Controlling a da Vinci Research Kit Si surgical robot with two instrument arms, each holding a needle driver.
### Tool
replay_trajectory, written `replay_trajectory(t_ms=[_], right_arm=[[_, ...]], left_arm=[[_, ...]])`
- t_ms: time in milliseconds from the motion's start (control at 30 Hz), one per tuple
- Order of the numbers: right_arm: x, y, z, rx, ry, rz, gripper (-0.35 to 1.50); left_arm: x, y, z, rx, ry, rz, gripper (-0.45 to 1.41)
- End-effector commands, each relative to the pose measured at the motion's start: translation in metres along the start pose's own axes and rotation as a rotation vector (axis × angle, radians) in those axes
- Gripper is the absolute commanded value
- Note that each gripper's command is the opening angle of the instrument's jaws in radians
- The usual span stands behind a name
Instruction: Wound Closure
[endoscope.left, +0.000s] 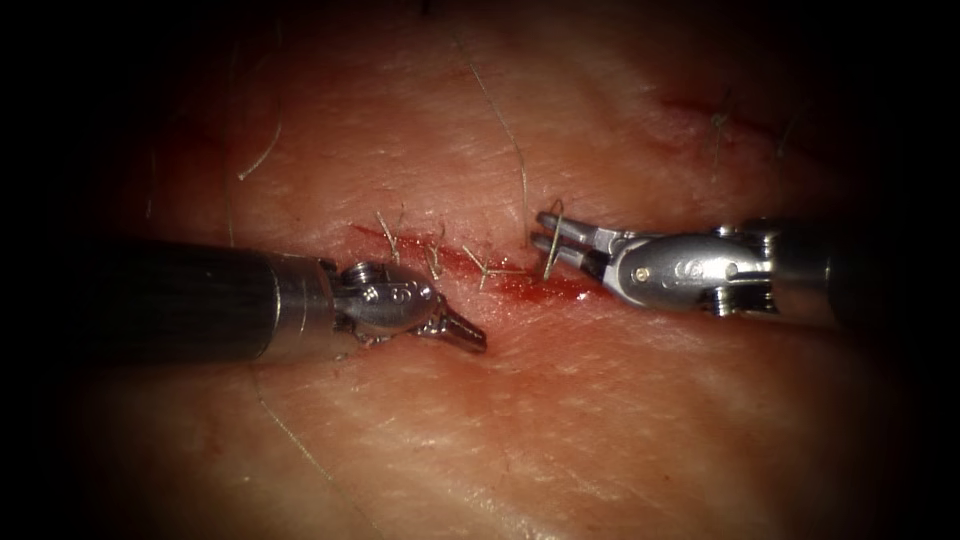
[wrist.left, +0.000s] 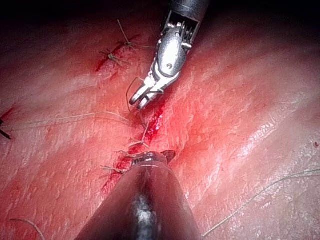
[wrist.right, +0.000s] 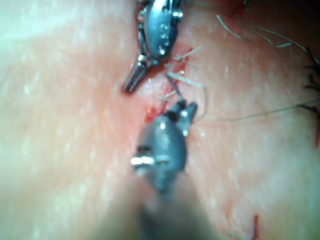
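The cut (endoscope.left: 470, 262) runs across the tissue (endoscope.left: 560, 440) with several tied stitches whose short thread ends (endoscope.left: 386, 238) stick up. Red fluid (endoscope.left: 540, 288) pools at its right end. My left tool (endoscope.left: 468, 337) lies just below the cut, jaws shut and holding nothing; it shows again as the left tool (wrist.right: 130, 85). My right tool (endoscope.left: 542, 231) sits at the cut's right end with its jaws a little open. A thread (endoscope.left: 551, 245) from the last stitch loops around those jaws. The right tool (wrist.left: 139, 100) is also seen open inside a thread loop (wrist.left: 131, 86). A long thread tail (endoscope.left: 510, 135) runs off behind.
A second, darker stitched cut (endoscope.left: 712, 115) lies at the back right, seen too as the stitched cut (wrist.left: 113, 56). Loose threads lie on the tissue at the back left (endoscope.left: 262, 155) and near the front (endoscope.left: 295, 435). The left shaft (endoscope.left: 180, 300) covers the tissue at the left.
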Motion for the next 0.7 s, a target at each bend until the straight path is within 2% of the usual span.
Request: replay_trajectory(t_ms=[33,267,700], right_arm=[[-0.0001,-0.0004,0.0009,0.0,0.008,0.007,-0.35],[0.0002,-0.0007,0.0012,0.011,0.028,0.048,-0.35],[0.0011,0.0003,-0.0005,0.05,0.019,0.094,-0.35]], left_arm=[[-0.0001,-0.0001,0.0009,-0.003,0.0,-0.001,-0.45],[-0.0002,-0.0001,0.0007,-0.004,0.0,0.0,-0.45],[-0.0003,-0.0003,0.0006,0.0,0.0,0.001,-0.45]])
